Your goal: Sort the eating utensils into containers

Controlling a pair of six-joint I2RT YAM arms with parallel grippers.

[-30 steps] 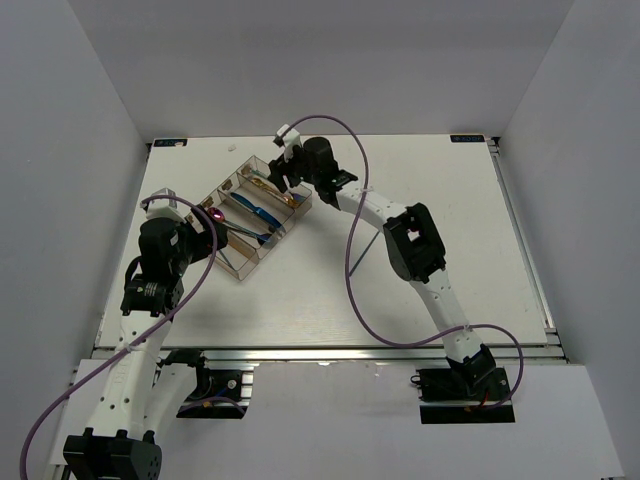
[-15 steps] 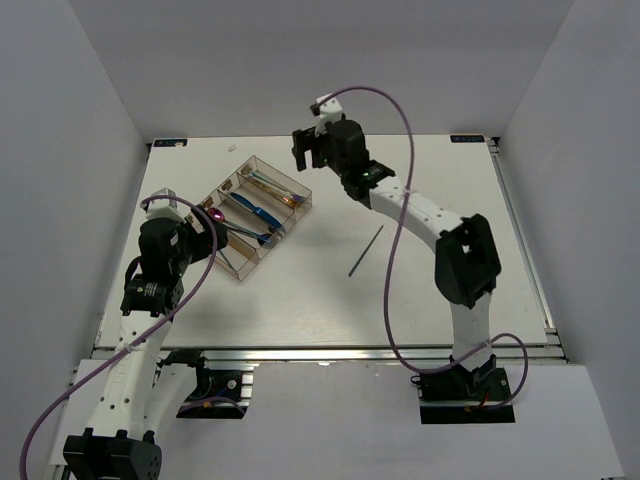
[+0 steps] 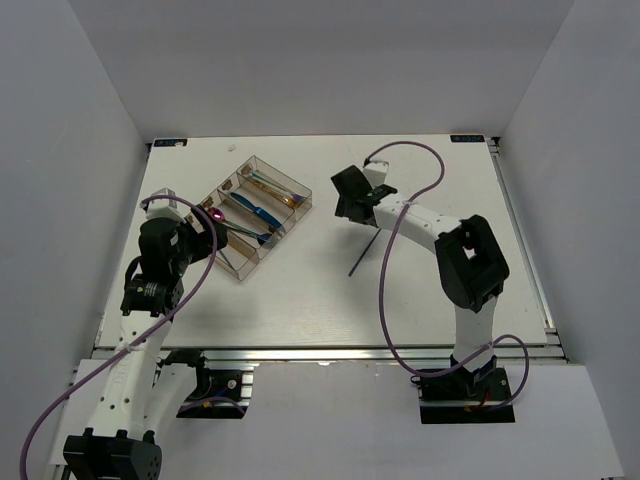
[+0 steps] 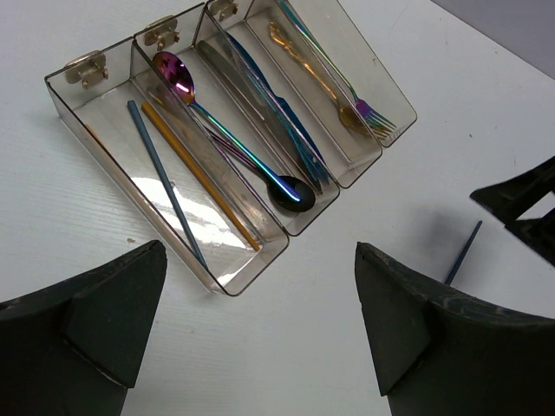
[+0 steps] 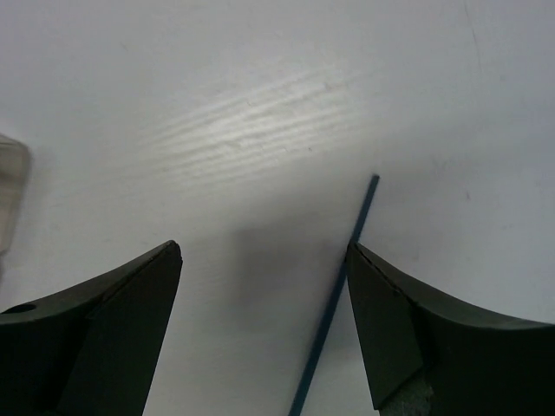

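- Right gripper (image 5: 263,251): jaws spread wide, holding nothing; both fingers (image 5: 408,329) frame bare table (image 5: 217,104) (white, wood-grained).
- Loose blue chopstick (image 5: 334,299): lies flat on the table inside the right jaws' gap, close beside the finger on the right of the wrist view; contact with that finger cannot be confirmed; its far tip extends ahead of the fingertips.
- Left gripper (image 4: 260,256): jaws wide open, empty.
- Organiser tray (image 4: 217,260): sits just ahead of the left jaws, its near end wall facing the gap between them, skewed to their line; the loose chopstick lies well off to the right of these jaws.
- Tray contents, from the compartment on the jaws' left: blue-grey chopstick (image 4: 165,186) and orange chopstick (image 4: 199,178) side by side; purple spoon (image 4: 178,76) with black spoon (image 4: 290,192); blue knife beside dark grey knife; gold utensil (image 4: 303,61) beside rainbow fork (image 4: 373,117).
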